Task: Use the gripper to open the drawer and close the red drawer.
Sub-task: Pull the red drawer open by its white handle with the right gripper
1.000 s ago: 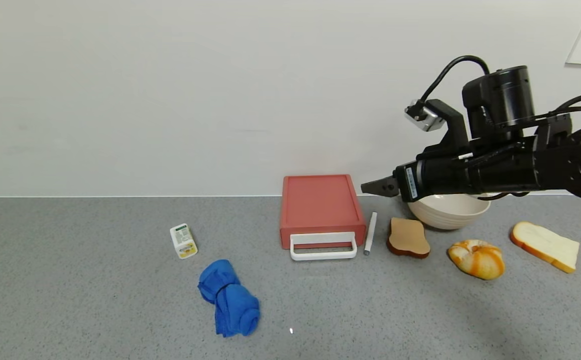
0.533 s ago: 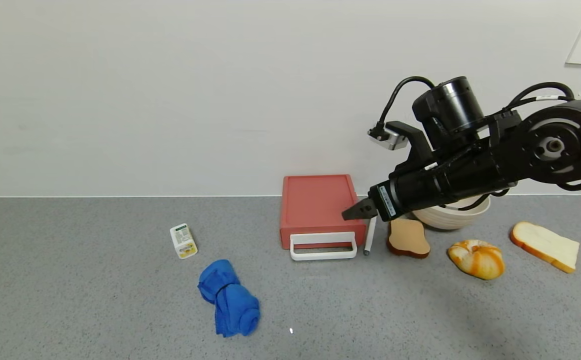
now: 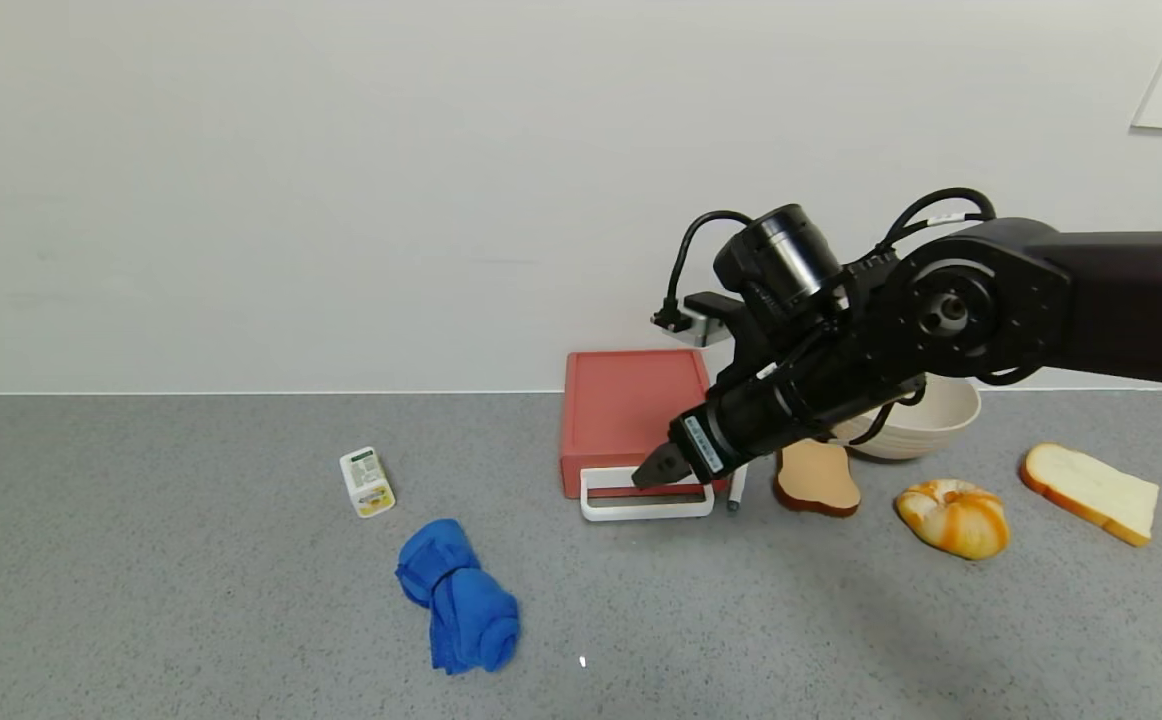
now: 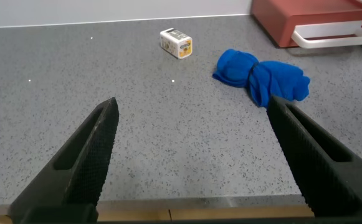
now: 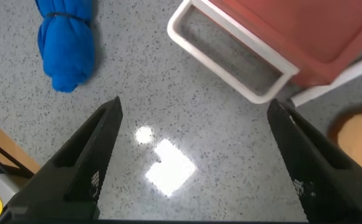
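Right gripper (image 3: 653, 472) descended, partly hiding drawer (image 3: 634, 412) handle (image 3: 646, 495).

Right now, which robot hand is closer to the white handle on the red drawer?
The right hand. It hangs just above the white handle of the red drawer. The left hand is far off, near the table's front edge.

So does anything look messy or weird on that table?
A bit. Bread lies straight on the counter, not in the bowl: a toast slice, a round bun and a white slice. A pen lies tight beside the red drawer. Nothing looks spilled or broken. The right tool hovers over the handle.
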Motion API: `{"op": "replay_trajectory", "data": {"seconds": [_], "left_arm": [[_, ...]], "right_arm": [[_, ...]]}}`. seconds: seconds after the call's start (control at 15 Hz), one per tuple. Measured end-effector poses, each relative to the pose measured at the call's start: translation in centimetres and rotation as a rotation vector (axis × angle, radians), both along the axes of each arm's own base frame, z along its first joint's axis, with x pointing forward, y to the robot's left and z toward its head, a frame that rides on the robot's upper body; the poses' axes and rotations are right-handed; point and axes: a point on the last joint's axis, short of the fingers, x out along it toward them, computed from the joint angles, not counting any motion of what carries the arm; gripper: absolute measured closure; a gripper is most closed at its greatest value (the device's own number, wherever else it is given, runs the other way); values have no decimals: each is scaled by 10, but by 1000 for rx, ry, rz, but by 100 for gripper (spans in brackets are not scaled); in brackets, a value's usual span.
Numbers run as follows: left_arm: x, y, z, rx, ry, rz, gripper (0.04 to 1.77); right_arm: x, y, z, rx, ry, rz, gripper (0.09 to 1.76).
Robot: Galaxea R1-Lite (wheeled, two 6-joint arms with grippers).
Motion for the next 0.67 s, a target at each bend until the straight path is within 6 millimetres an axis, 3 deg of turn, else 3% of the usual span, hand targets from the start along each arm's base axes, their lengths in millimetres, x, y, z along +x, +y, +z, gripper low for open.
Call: {"op": "replay_trajectory", "data": {"seconds": [0.67], "left_arm": [[0,0,0,0,0,0,9]], "right_arm": [[32,44,-59,-40,-23,1,14]]}}
